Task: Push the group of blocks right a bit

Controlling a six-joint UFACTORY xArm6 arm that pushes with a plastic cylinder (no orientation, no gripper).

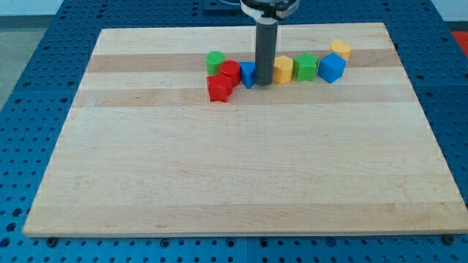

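Note:
Several blocks sit in a row near the view's top of the wooden board [241, 168]. From the left: a green cylinder [215, 61], a red cylinder [230, 71], a red star-like block [219, 88] below them, and a blue block [248, 74]. My tip [264, 82] stands between the blue block and a yellow block [283, 69], close against both. Right of that are a green block [306, 66], a blue cube-like block [332, 67] and a yellow block [340, 49] above it. The rod hides part of the blue block.
The board lies on a blue perforated table [29, 88]. The arm's white end [267, 9] hangs over the board's top edge.

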